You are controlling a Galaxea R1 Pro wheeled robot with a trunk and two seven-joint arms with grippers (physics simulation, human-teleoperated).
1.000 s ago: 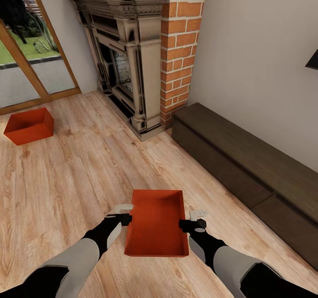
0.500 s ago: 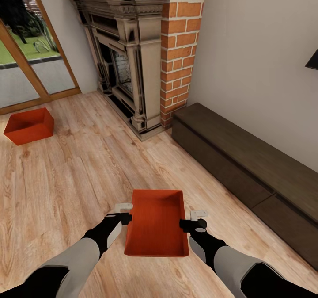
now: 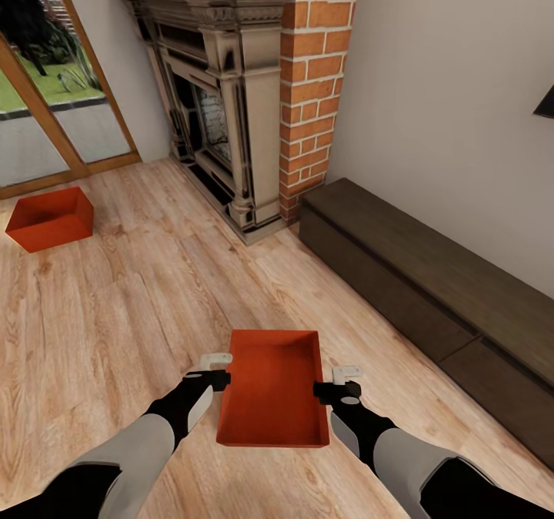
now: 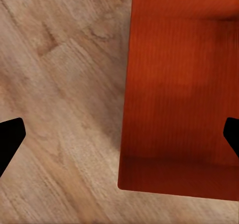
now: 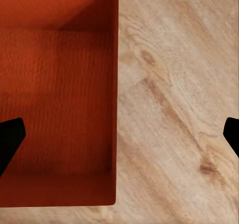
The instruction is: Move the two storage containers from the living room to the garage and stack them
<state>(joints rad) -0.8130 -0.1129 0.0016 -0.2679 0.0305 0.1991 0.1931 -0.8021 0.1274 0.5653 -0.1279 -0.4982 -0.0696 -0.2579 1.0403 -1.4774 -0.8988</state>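
L tool (image 3: 218,370) sits at the left long wall of the near storage container (image 3: 273,388), R tool (image 3: 336,381) at its right long wall; both spread wide, one finger inside the bin and one outside, straddling the rim. In L wrist view the dark fingertips (image 4: 10,138) stand far apart w/ the container wall (image 4: 174,84) between them; same in R wrist view, fingertips (image 5: 9,138) wide, wall (image 5: 59,84) between. Neither is clamped.

Container is open-top, red-orange, long axis pointing away from robot. It rests on the wood-plank floor (image 3: 115,311), not lifted.

Second storage container (image 3: 50,219) stands on the floor far L, near the glass door (image 3: 46,111). Brick-and-dark-stone fireplace (image 3: 231,95) ahead; low dark cabinet (image 3: 431,303) along R wall.
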